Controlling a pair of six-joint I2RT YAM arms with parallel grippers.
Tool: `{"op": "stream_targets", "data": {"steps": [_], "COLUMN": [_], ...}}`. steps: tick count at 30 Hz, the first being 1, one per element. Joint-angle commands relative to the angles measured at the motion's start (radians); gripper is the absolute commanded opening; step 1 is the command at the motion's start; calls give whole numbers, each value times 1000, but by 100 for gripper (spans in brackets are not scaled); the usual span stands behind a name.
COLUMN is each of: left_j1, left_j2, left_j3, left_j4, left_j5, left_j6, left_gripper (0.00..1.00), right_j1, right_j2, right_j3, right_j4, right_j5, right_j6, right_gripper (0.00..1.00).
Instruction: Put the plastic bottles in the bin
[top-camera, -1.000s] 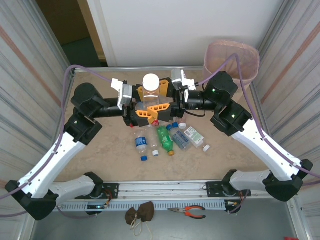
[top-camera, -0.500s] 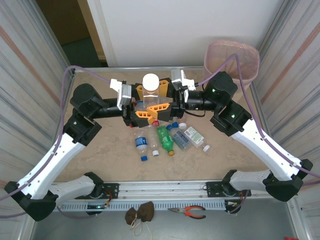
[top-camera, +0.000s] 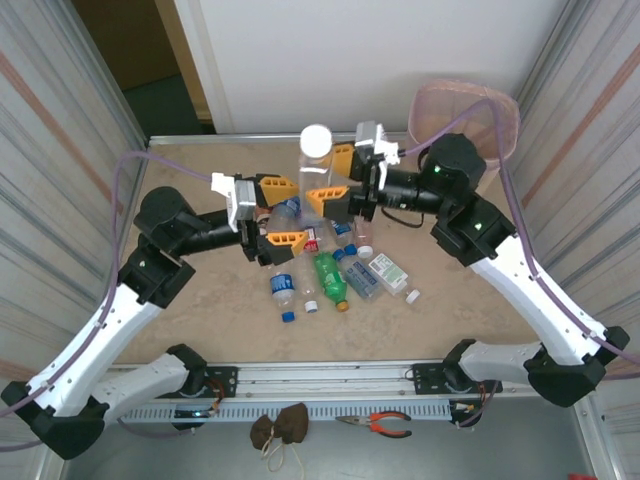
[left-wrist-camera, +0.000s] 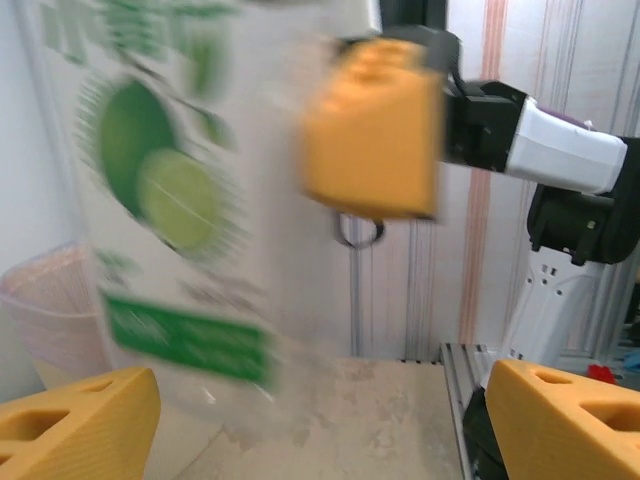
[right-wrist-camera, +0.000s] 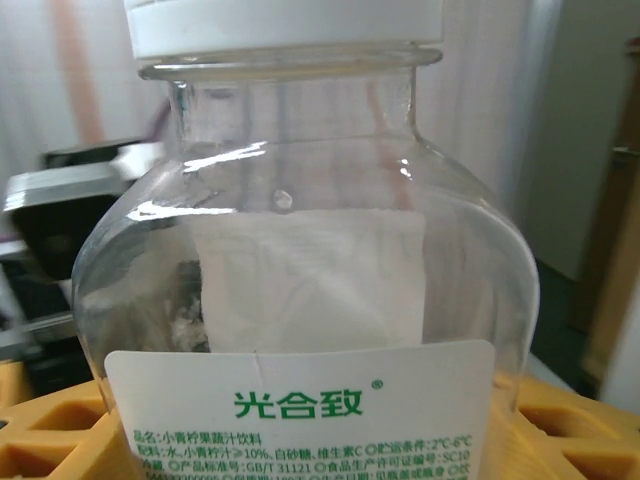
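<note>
The left arm bends in from the left side. Its left end effector (top-camera: 280, 212) points to the right, high over the counter (top-camera: 200, 310). Its orange fingers stand wide apart and hold nothing. The right arm reaches in from the right. The right end effector (top-camera: 332, 176) is closed on a clear bottle (top-camera: 316, 172) with a white cap (top-camera: 315, 139). It holds the bottle standing up in the air, over the middle of the counter.

A second ago both end effectors were close up against this bottle. Now the left one has opened wider, and the bottle is farther back and a bit more to the right.

Orange pliers (top-camera: 385, 424) lie on the near ledge. On the counter, more bottles lie in a small heap with their caps (top-camera: 288, 316) on. One is a green bottle (top-camera: 330, 278) and one is a blue-label bottle (top-camera: 283, 287). The pink bin (top-camera: 500, 135) stands at the far right corner. The right arm's dark elbow (top-camera: 450, 170) sits between the held bottle and the bin.
</note>
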Motion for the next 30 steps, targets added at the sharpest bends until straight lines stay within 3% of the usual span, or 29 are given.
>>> {"op": "stream_targets", "data": {"steps": [1,6,20,30], "left_j1": [-2,-3,-2,-2], "left_j2": [-37,-49,-57,-73], "left_j3": [-20,-38,-81,-89], "left_j4": [-54,-122,-126,-159], "left_j5": [-72,-161,-193,-235], "left_j6": [14,22,-1,6], "left_gripper": [83,81,81,81], "right_j1": [-80,-232,-606,-739], "right_j2": [-1,50,309,591], "right_j3": [60,111,293,539], "right_j4": [-53,-125,-356,-600], "right_j5": [99,150,271,214], "right_j6": [24,95,293,334], "right_gripper": [57,54,50,50]}}
